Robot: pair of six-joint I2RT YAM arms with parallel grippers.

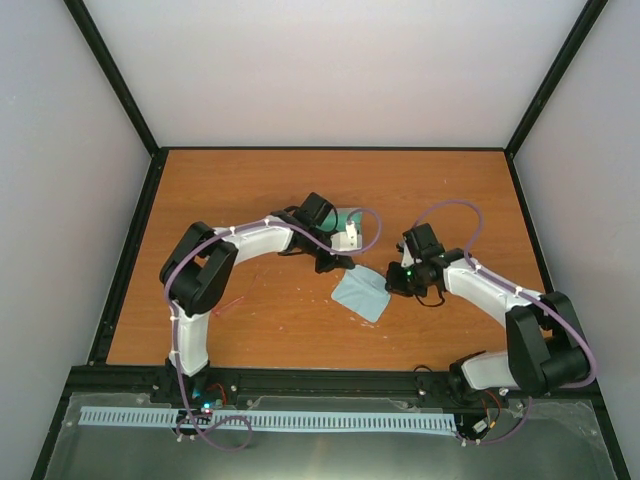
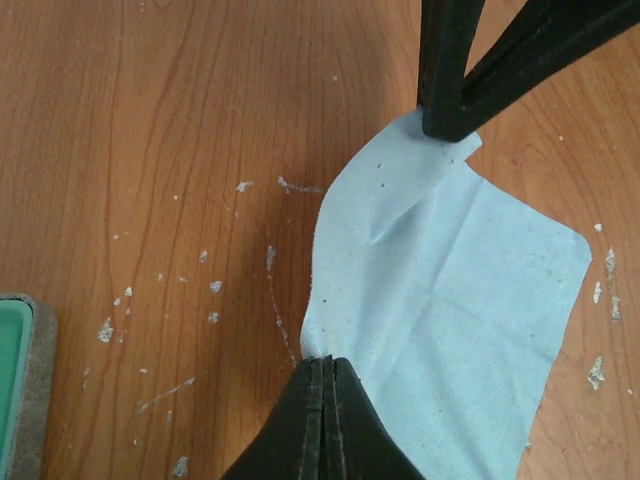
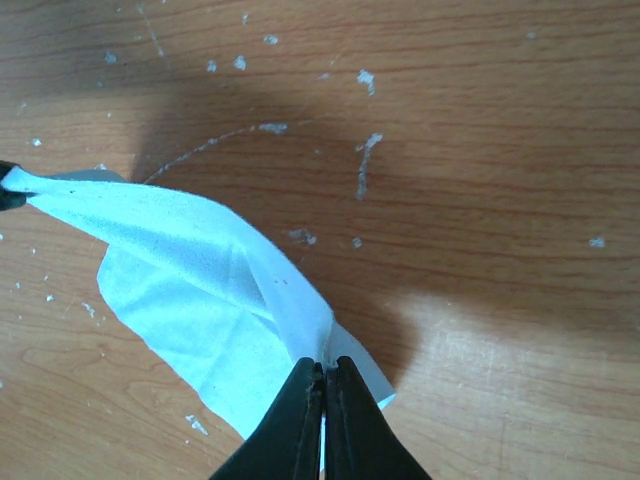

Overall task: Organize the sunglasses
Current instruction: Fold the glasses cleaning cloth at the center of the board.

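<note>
The light blue cloth (image 1: 362,292) lies mid-table, with one edge lifted between both grippers. My left gripper (image 2: 330,362) is shut on one corner of the cloth (image 2: 450,290). My right gripper (image 3: 325,365) is shut on the neighbouring corner of the cloth (image 3: 200,290), and its black fingers (image 2: 447,110) show at the top of the left wrist view. The thin red-pink sunglasses (image 1: 228,303) lie on the table to the left, beside the left arm's elbow and away from both grippers. The grey case with green lining (image 1: 347,220) sits open behind the left wrist, partly hidden by it.
The case edge (image 2: 15,385) shows at the lower left of the left wrist view. The wooden table (image 1: 440,190) has black frame rails on its sides and white walls around it. The left arm's purple cable loops over the case.
</note>
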